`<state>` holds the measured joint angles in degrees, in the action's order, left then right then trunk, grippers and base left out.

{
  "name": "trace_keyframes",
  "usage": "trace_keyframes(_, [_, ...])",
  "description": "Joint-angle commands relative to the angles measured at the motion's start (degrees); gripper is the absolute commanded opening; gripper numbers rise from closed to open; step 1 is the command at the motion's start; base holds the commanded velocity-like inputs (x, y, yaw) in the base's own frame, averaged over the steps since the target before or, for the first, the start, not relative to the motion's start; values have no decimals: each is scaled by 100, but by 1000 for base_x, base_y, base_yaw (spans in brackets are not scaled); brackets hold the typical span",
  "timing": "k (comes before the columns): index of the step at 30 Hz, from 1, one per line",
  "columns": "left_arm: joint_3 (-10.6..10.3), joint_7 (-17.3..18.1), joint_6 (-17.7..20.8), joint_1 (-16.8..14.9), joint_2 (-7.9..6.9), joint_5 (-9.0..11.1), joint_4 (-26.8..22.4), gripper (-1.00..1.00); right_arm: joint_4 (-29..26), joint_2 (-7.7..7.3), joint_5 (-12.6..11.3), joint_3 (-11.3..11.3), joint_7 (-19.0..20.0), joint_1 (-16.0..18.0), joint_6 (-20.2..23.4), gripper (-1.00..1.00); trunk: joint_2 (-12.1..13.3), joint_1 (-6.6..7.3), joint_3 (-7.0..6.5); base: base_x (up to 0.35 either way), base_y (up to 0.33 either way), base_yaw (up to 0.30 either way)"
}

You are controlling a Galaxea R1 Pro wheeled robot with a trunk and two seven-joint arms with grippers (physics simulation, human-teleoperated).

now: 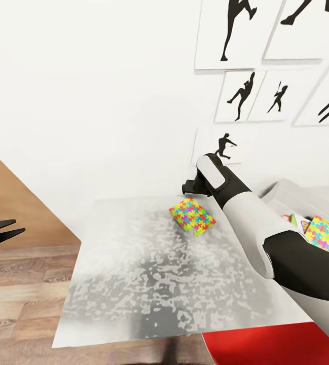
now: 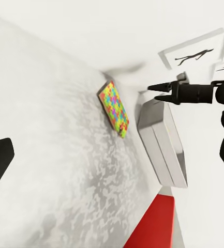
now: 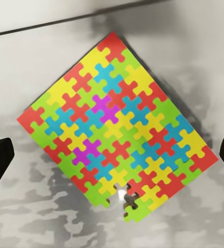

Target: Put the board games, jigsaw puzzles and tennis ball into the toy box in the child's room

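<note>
A jigsaw puzzle [image 1: 192, 216] [image 2: 114, 107] [image 3: 117, 124] lies flat on the pale grey table [image 1: 149, 274], near its far edge by the wall. My right gripper [image 1: 187, 187] [image 2: 161, 88] [image 3: 112, 155] hangs just above it, open, with one finger on each side and nothing held. The light grey toy box [image 1: 291, 195] [image 2: 163, 142] stands to the right, and a second jigsaw puzzle [image 1: 327, 236] lies inside it beside a corner of a printed box [image 1: 295, 220]. My left gripper [image 1: 6, 228] is open and empty, out over the floor left of the table.
A red chair [image 1: 276, 344] [image 2: 158, 222] sits under the table's near right corner. The white wall with black silhouette prints [image 1: 250, 96] rises directly behind the table. Wood-plank floor [image 1: 17, 299] lies to the left.
</note>
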<state>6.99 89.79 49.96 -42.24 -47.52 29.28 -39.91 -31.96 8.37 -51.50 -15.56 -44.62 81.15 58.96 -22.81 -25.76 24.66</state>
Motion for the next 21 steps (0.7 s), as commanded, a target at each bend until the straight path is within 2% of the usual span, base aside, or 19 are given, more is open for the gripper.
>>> trace_keyframes(1, [-5,21,60,-4,-3,1,0,100,-3,-3,-59,-26,-56,6,11,100,-11,-3,19,0,0,0])
trace_keyframes(9, [-5,21,58,-4,-3,4,0,100,-3,-41,-53,-26,-56,19,42,100,-11,-3,94,0,0,0])
trace_keyframes(21, [-5,21,58,-4,-3,1,1,100,15,-93,-61,-18,-50,232,63,100,-11,-3,207,0,0,0])
